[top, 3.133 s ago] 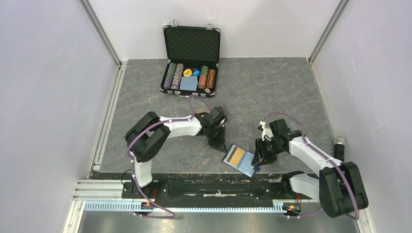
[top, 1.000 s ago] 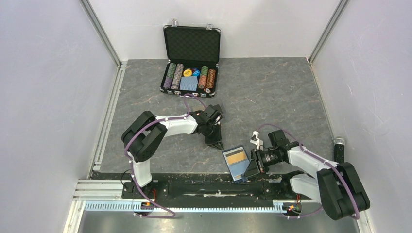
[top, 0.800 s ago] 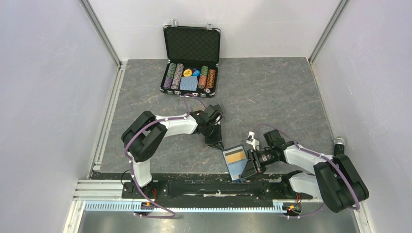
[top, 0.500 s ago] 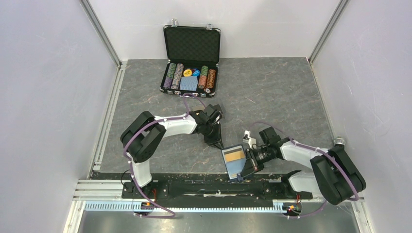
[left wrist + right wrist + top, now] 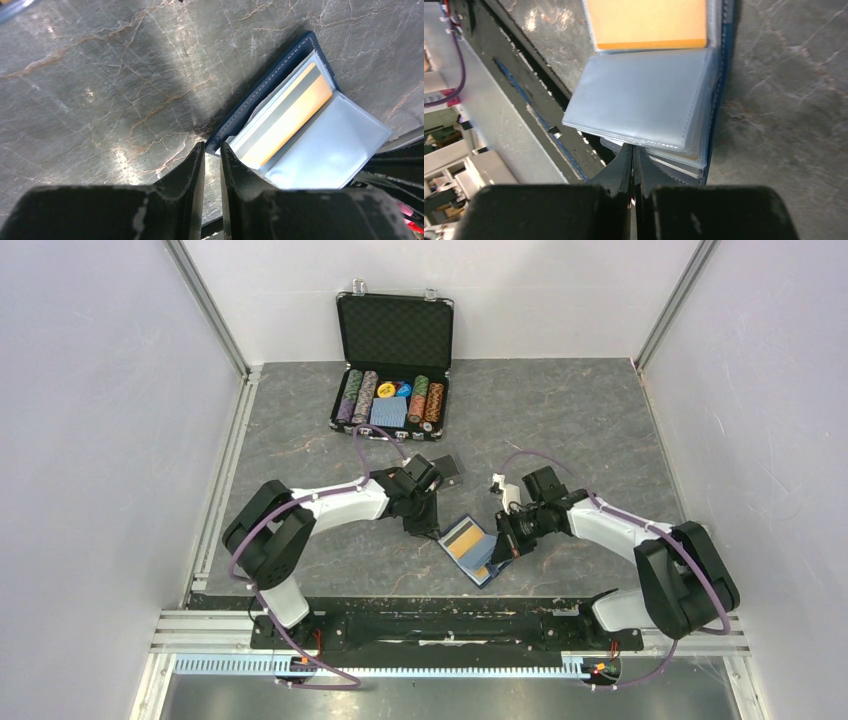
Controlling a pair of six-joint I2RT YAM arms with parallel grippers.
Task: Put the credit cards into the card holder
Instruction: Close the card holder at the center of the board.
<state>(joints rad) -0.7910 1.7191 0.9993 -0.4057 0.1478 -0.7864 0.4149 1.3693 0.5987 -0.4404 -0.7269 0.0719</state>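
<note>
Right wrist view: right claw pinched shut against the open card holder just ahead; an orange credit card sits pocketed beyond. Left claw, slightly parted and empty, is beside the holder's corner. Likely risk: the shut claw shoves the holder instead of steadying it.

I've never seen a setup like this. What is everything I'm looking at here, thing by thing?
card holder: one, navy with pale blue pockets, lying open on the table between the arms
gold-orange cards: two, tucked in the holder's pockets
dark grey rectangle: one, on the table beyond the left wrist; perhaps a card, too small to tell
case: one, black, lid up, at the back of the table
poker chips: several stacks, mixed colours, in the case
patterned deck: one, blue, among the chips
table: one, grey marbled
left gripper: black, fingers a slit apart, tips at the holder's corner
right gripper: black, fingers together, tips at the pockets' edge
</note>
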